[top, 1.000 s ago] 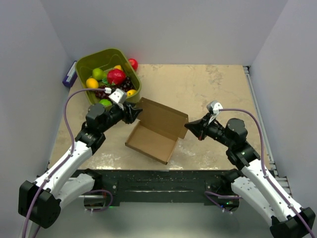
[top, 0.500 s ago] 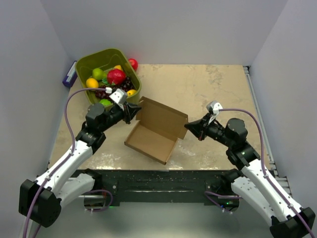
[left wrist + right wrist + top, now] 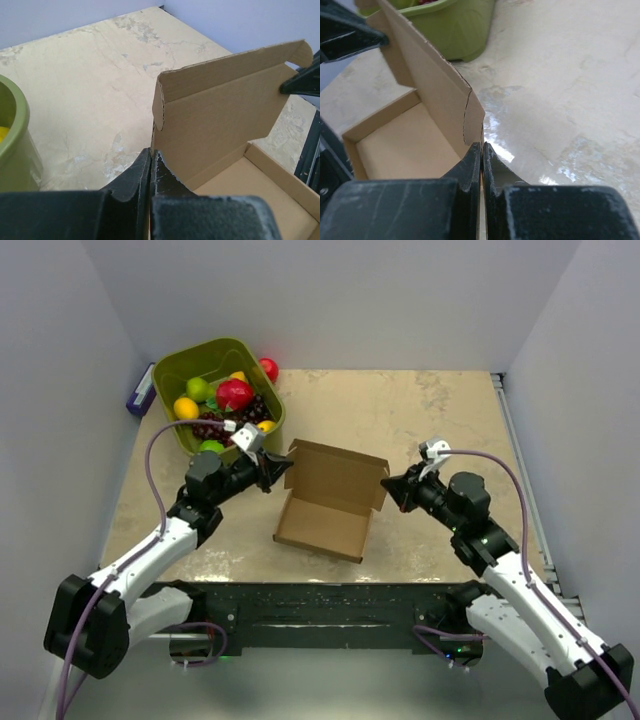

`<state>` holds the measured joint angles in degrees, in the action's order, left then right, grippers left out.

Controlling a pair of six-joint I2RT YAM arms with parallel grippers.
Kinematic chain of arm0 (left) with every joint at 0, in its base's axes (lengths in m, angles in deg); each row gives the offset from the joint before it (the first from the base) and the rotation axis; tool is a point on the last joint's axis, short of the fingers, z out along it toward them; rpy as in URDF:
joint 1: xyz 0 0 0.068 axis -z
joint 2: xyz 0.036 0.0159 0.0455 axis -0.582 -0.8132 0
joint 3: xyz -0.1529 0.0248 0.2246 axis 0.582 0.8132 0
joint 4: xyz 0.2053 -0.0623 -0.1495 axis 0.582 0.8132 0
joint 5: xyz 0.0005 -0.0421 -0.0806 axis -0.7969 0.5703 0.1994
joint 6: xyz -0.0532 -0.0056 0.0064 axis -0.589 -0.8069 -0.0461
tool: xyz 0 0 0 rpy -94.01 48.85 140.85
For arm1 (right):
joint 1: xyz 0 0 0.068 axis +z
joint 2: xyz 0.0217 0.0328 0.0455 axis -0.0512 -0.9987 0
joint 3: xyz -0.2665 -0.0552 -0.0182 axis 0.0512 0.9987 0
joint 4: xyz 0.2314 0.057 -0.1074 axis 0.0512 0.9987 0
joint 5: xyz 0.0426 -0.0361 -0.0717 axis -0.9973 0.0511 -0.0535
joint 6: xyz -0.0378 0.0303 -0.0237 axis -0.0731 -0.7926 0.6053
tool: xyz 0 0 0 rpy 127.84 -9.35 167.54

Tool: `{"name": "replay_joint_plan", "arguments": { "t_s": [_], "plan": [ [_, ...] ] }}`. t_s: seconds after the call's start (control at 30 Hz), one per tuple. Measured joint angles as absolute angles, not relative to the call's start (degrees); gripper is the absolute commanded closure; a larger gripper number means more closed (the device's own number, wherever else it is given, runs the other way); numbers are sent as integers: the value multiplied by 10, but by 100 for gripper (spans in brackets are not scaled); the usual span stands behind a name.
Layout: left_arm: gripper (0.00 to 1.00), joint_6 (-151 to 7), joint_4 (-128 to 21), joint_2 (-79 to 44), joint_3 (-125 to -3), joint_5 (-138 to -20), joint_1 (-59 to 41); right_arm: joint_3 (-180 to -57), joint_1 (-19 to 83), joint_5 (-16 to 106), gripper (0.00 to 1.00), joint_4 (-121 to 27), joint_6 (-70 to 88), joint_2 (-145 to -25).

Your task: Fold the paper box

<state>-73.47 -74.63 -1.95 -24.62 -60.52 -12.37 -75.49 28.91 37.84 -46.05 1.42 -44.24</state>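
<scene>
You have the plain brown corrugated-cardboard paper box [image 3: 328, 502] half formed mid-desk, tray walls up and lid standing, with the left jaws and right jaws each clenched on a lid side edge; closing looks left to do.

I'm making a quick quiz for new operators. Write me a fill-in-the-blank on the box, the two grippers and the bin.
1. The box's lid is ____, not closed.
2. The left gripper is ____ on the lid's left edge.
3. The right gripper pinches the lid's ____ edge.
4. The bin holds ____.

Missing words: open; shut; right; fruit.
</scene>
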Motion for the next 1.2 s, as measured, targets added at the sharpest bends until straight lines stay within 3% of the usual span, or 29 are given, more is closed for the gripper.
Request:
{"name": "replay_joint_plan", "arguments": {
  "t_s": [0.3, 0.57, 0.9, 1.2],
  "plan": [
    [100, -727, -825, -89, -238, -717, -48, -753, 313, 561, 100, -527, 21, -522],
    [100, -711, -932, -196, -238, -846, -14, -723, 386, 745, 100, -691, 46, -635],
    [100, -695, -1095, -330, -238, -927, 11, -675, 406, 857, 100, -927, 64, -779],
    [100, -696, -1177, -372, -211, -989, 45, -624, 449, 925, 100, -1029, 67, -804]
  ]
}}
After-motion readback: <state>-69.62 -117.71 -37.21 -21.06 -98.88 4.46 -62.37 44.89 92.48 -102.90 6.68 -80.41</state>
